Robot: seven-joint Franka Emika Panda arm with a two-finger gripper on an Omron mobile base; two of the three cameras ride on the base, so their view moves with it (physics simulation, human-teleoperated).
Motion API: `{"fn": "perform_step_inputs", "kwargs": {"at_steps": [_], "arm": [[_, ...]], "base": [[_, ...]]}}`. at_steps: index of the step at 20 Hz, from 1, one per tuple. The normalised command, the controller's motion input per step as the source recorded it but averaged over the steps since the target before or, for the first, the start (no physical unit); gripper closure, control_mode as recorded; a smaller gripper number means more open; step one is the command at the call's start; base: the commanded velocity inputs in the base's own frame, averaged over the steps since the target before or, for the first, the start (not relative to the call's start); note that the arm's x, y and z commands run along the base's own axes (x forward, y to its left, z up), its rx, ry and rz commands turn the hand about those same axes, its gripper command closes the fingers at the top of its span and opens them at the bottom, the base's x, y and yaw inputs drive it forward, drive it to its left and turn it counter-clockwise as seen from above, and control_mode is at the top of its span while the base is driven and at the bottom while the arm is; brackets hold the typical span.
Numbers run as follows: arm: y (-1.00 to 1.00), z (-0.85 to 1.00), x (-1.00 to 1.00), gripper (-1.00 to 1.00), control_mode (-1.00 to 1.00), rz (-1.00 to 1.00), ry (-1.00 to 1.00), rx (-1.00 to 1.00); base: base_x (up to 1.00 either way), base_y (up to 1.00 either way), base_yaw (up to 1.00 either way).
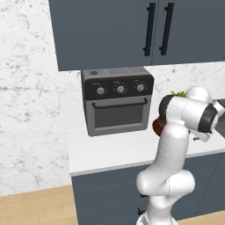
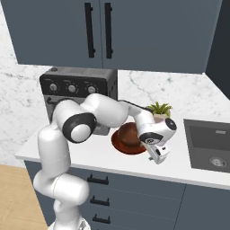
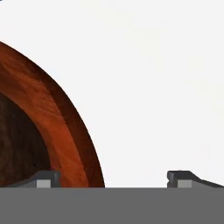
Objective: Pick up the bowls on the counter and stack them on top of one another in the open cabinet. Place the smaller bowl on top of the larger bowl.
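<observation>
The larger bowl point(image 2: 131, 148), wide, shallow and reddish-brown, lies on the white counter point(image 2: 101, 155) in front of the plant. The smaller bowl point(image 2: 127, 131) shows as a darker rounded shape right at it; whether it rests in the wide one or behind it I cannot tell. A sliver of a bowl point(image 1: 155, 127) peeks past my arm. My gripper point(image 2: 157, 157) points down at the larger bowl's right edge. In the hand view the gripper point(image 3: 113, 178) is open; the thick curved rim of the larger bowl point(image 3: 65, 127) runs between its fingers, above bare counter point(image 3: 166, 87). The open cabinet is out of view.
A grey toaster oven point(image 1: 116, 101) stands at the back of the counter, left of the bowls. A potted plant point(image 2: 159, 109) is just behind them. A sink point(image 2: 209, 143) lies to the right. The twin-handled wall cabinet point(image 1: 158, 28) hangs overhead.
</observation>
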Motion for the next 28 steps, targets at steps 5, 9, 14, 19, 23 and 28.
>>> {"fn": "perform_step_inputs", "kwargs": {"at_steps": [5,9,14,19,23,28], "arm": [[0.06,-0.06,0.05,1.0,-1.0,0.0,0.0,0.0],[0.26,-0.01,0.0,1.0,-1.0,0.0,0.0,0.0],[0.18,0.0,0.0,1.0,-1.0,0.0,-0.01,0.0],[0.03,0.13,-0.24,1.0,-1.0,0.0,-0.16,0.0],[0.0,0.55,-0.58,1.0,-1.0,-0.01,-0.38,0.0],[0.21,0.37,-0.23,1.0,-1.0,-0.07,-0.1,0.0]], "base": [[0.0,0.0,0.0],[0.0,0.0,0.0],[0.0,0.0,0.0],[0.0,0.0,0.0],[0.0,0.0,0.0],[0.0,0.0,0.0]]}}
